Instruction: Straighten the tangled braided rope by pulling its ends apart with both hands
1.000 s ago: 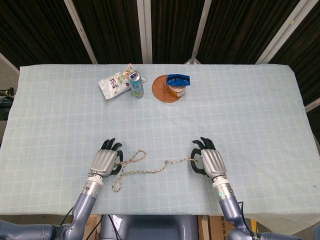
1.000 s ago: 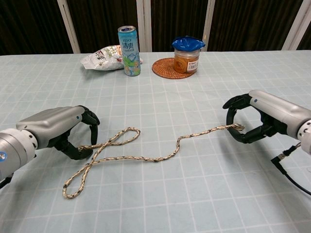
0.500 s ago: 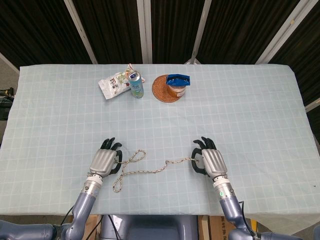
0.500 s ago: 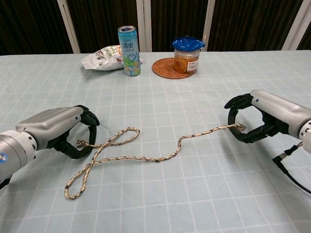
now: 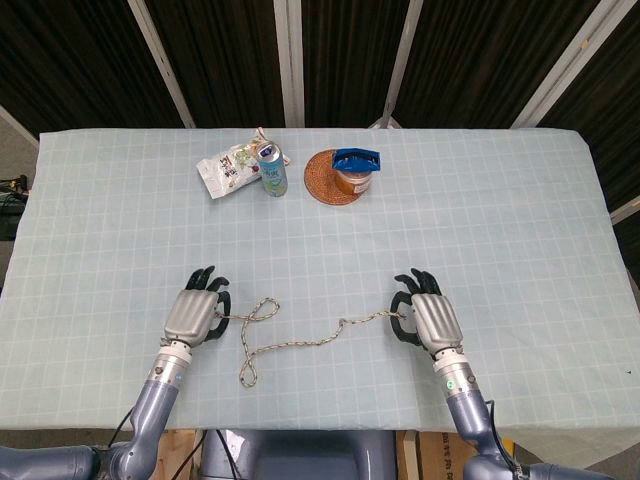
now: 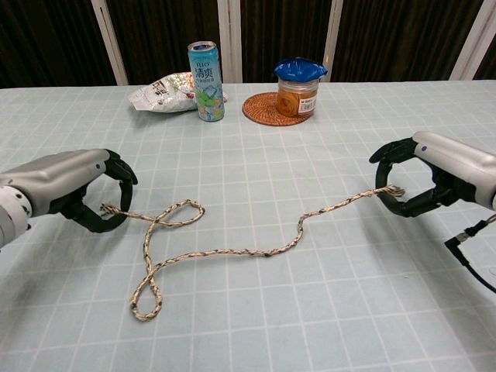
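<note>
The braided rope (image 5: 300, 341) (image 6: 232, 252) lies on the checked tablecloth near the front edge. It has one crossed loop near its left end and a long fold running toward me. My left hand (image 5: 195, 315) (image 6: 74, 190) pinches the left end just above the cloth. My right hand (image 5: 430, 320) (image 6: 434, 174) pinches the frayed right end. The stretch between the loop and the right hand sags in a gentle wave.
At the back of the table (image 5: 500, 220) stand a drink can (image 5: 271, 170) (image 6: 205, 81), a snack bag (image 5: 230, 168) (image 6: 163, 93) to its left, and a blue-lidded jar (image 5: 352, 172) (image 6: 299, 89) on a woven coaster (image 5: 320, 185).
Both hands have moved outward, the left further left and the right slightly right. The rope has followed them; its loop has shrunk and the fold has shifted right.
</note>
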Motion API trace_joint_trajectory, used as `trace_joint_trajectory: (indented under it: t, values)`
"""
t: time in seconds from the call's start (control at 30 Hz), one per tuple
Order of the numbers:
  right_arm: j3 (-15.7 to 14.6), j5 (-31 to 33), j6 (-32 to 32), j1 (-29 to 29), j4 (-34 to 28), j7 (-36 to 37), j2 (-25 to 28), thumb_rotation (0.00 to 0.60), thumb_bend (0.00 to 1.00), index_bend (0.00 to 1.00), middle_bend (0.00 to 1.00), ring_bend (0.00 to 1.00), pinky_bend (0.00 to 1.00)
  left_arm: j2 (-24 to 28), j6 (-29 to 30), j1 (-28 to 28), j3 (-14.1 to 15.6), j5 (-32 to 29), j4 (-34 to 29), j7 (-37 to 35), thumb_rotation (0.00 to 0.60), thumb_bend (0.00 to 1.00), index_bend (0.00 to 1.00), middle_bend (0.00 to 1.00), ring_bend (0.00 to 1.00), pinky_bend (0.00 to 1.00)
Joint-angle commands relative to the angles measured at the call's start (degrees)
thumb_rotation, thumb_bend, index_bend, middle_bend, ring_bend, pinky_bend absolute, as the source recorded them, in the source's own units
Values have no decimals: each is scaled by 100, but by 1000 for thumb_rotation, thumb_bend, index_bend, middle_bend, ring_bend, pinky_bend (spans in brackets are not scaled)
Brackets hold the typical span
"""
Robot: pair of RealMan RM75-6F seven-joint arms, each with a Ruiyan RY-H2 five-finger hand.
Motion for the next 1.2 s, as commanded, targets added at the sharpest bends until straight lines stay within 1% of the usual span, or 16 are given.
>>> trace_joint_trajectory:
  t: [0.03,0.43,0.7,0.83,0.97,1.2]
  values:
    - [34,-11,35,-36,-61,28,170,600,508,613,212,0,0,348,88,70,-67,141,-248,-152,600,528,610,219,7,0]
    - [66,-10,162,-236,-142,247,759,600,508,613,212,0,0,1375,306,375,-156,369,-858,-712,600,528,613,221,7,0]
    - [159,28,276,-439,-209,575,1261,600,508,613,212,0,0,2088,580,776,-182,484,-1134,-1379,600,529,613,221,7,0]
    - [128,21,319,-600,-139,813,1510,600,508,613,212,0,0,2421,717,1038,-138,561,-1114,-1798,600,529,613,221,7,0]
    - [90,-3,336,-744,-27,1075,1682,600,508,613,212,0,0,2649,831,1289,-63,674,-1050,-2221,600,529,613,221,7,0]
    - [12,-76,333,-903,118,1356,1827,600,508,613,212,0,0,2746,933,1593,104,807,-850,-2624,600,529,613,221,7,0]
